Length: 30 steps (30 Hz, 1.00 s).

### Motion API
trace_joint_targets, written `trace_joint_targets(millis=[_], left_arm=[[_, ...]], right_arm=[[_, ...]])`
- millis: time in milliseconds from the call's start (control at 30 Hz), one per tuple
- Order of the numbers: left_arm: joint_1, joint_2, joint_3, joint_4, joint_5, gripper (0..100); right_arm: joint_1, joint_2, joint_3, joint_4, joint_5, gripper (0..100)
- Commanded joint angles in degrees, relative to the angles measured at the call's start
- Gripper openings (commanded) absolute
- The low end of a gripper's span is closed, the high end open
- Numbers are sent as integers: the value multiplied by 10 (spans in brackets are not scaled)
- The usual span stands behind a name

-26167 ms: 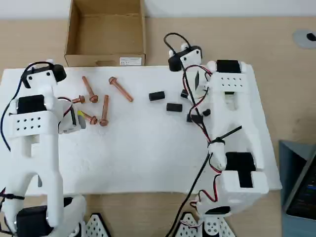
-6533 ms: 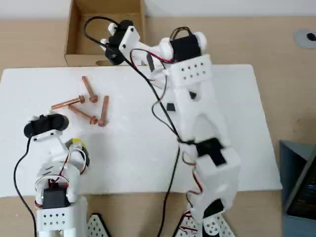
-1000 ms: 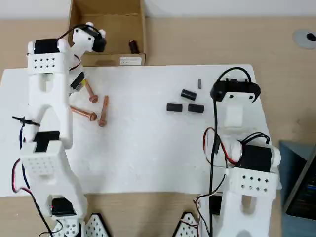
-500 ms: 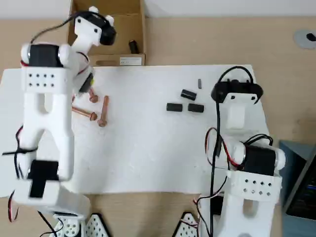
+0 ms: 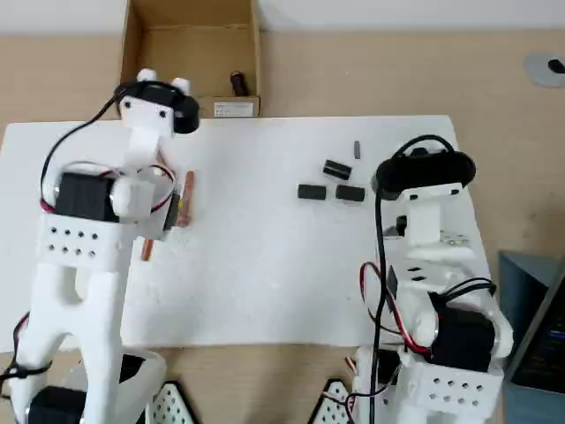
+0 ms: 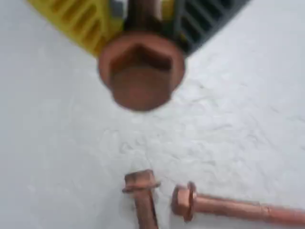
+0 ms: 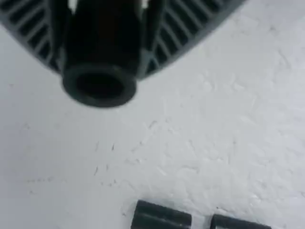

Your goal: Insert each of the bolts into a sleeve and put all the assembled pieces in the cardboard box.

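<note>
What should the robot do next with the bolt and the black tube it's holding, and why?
Probably bring the two arms together over the white mat. The left gripper grips a bolt, the right gripper grips a sleeve with its open end free, and they are far apart.

copper bolts [image 5: 186, 193], black sleeves [image 5: 311, 192], white mat [image 5: 265, 274]

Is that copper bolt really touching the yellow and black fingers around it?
Touching. The left wrist view shows the bolt pinched between the fingers, with no gap.
</note>
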Motion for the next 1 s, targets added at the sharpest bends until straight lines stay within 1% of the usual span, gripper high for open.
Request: trace_joint_targets(millis=[0, 100, 167, 300, 367, 500, 667, 800, 967], left_arm=[[6, -38, 47, -34, 53, 6], [7, -51, 79, -46, 59, 5], [7, -62, 95, -46, 60, 5], [7, -106, 124, -55, 91, 4], [7, -143, 141, -68, 92, 4], [7, -239, 197, -115, 92, 3], [7, -372, 276, -162, 94, 2], [7, -472, 329, -187, 123, 2], [7, -577, 360, -189, 194, 2]], right_arm=[[4, -28, 21, -32, 4, 10], [-7, -61, 52, -50, 4, 10], [-36, -87, 74, -54, 4, 10], [-111, -153, 113, -55, 4, 10], [-143, -186, 130, -55, -10, 10], [-175, -248, 160, -55, -57, 9], [-220, -304, 184, -55, -60, 9], [-262, -335, 208, -58, -60, 9], [-310, -378, 246, -127, -61, 9]])
